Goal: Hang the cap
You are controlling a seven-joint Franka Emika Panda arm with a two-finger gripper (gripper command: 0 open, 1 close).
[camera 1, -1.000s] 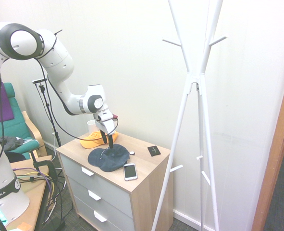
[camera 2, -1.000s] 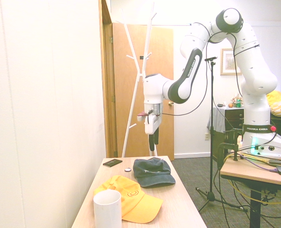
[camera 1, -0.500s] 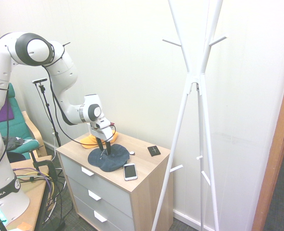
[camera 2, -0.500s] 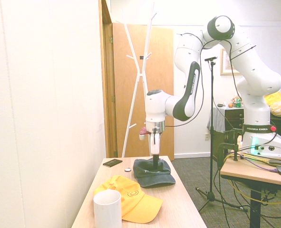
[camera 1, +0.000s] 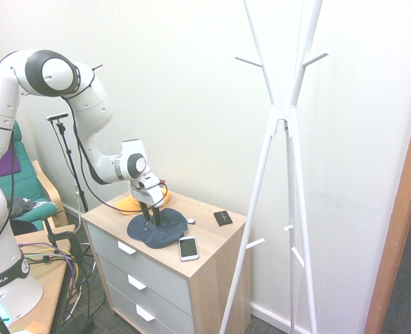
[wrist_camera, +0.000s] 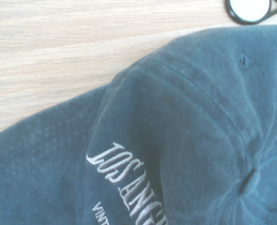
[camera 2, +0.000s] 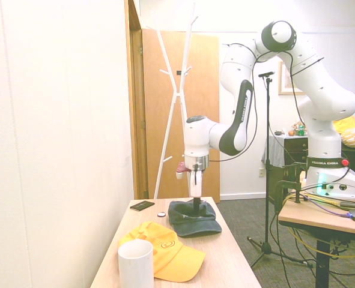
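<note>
The cap [camera 1: 160, 234] is dark navy and lies flat on the wooden dresser top [camera 1: 208, 233], brim toward the front. My gripper [camera 1: 151, 218] points straight down on its crown, open, with the two dark fingers apart and their tips at the fabric. From the other side the cap [camera 2: 194, 219] sits at the far end of the top, with the gripper [camera 2: 196, 207] pressed onto its crown. The wrist view is filled by the cap [wrist_camera: 185, 140] and its pale stitched lettering. The white coat stand [camera 1: 283, 118] rises to the right of the dresser.
An orange-yellow cap [camera 2: 165, 252] and a white mug [camera 2: 135, 264] sit at the dresser's other end. A phone [camera 1: 188, 248], a black square pad [camera 1: 222, 218] and a small white disc [wrist_camera: 248, 7] lie close around the navy cap. A wall runs behind.
The gripper has come down from above the dresser onto the navy cap's crown, most of it in the first half second. Its fingers stay apart. The cap has not moved.
</note>
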